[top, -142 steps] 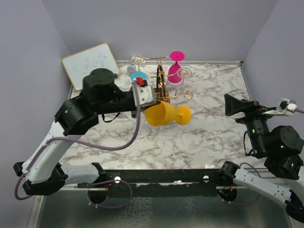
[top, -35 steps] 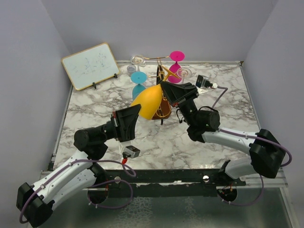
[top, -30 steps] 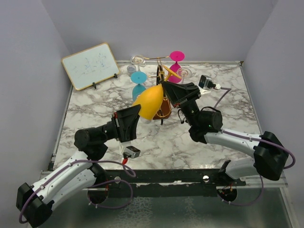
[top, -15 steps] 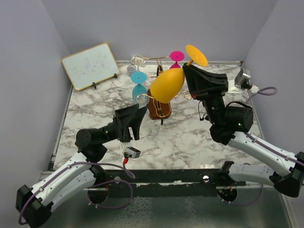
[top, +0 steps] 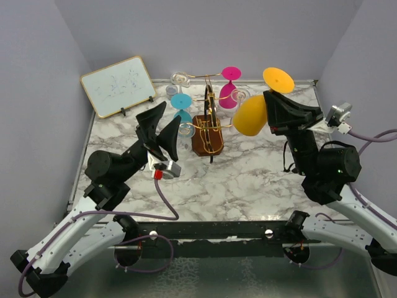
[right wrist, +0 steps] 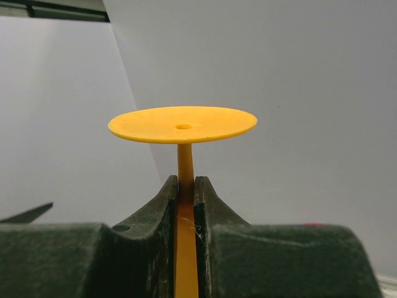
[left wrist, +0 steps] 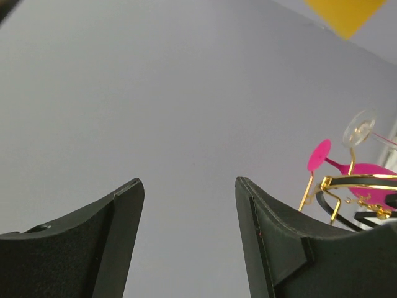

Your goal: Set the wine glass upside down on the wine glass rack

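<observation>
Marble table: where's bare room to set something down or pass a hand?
Bare marble lies in front of the wine glass rack, toward the arms' bases. A smaller patch: between whiteboard and left arm. Crowded: around the rack, with hung glasses and the right claw holding the yellow wine glass.

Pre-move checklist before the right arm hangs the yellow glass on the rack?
1. Grip: ok. The right end effector is shut on the stem of the yellow wine glass, just under its foot.
2. Orientation: ok. Foot up, bowl below.
3. Left end effector out of the way: ok. It is open, empty, and left of the wine glass rack.
4. Free rack arm on the approach side: cannot tell. The yellow bowl hides it. The pink glass and blue glass occupy other arms.
5. Glass seated on rack: not ok. It is held right of the rack.
</observation>
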Robot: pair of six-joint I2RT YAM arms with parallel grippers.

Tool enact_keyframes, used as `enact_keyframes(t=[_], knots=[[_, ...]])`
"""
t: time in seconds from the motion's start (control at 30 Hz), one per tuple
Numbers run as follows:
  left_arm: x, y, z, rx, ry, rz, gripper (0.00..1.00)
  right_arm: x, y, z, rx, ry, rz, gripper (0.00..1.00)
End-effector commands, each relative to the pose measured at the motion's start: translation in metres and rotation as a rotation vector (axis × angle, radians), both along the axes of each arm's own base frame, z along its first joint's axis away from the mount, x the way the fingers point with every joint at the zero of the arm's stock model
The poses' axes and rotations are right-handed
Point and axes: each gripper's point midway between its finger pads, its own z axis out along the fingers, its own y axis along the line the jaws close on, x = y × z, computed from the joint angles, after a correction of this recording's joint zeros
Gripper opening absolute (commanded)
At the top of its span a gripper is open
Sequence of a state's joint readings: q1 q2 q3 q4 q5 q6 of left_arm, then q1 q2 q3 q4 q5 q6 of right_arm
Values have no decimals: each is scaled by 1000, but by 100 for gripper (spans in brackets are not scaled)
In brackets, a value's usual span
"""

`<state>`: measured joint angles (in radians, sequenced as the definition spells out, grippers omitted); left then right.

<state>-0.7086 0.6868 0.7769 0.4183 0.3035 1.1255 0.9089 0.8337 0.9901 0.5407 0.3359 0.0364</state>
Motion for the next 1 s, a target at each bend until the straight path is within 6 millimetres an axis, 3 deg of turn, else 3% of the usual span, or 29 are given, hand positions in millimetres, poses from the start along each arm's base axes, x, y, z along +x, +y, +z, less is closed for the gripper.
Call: enact_keyframes(t=[0.0, 0.23, 0.4, 0.43, 0.47, 0.5, 0.53, 0.87, 0.97], knots=[[25, 26, -9, -95, 316, 122, 65, 5, 5, -59, -159, 165, 2, 1], [48, 74, -4, -207, 466, 359, 70, -10, 49, -156, -341, 296, 230, 1], [52, 95, -9, -272, 551, 428, 73, 1, 67, -213, -378, 351, 243, 1], [53, 99, -10, -292, 569, 441, 75, 4, 66, -218, -370, 344, 226, 1], [54, 104, -12, -312, 590, 456, 81, 7, 64, -221, -352, 334, 206, 1], [56, 110, -14, -340, 617, 473, 96, 9, 61, -223, -338, 321, 187, 1], [57, 117, -15, -371, 646, 491, 99, 11, 58, -223, -323, 305, 168, 1], [41, 165, -18, -577, 719, 549, 99, 40, 49, -236, -283, 287, 2, 1], [41, 182, -27, -615, 723, 611, 99, 45, 44, -241, -262, 295, -38, 1]])
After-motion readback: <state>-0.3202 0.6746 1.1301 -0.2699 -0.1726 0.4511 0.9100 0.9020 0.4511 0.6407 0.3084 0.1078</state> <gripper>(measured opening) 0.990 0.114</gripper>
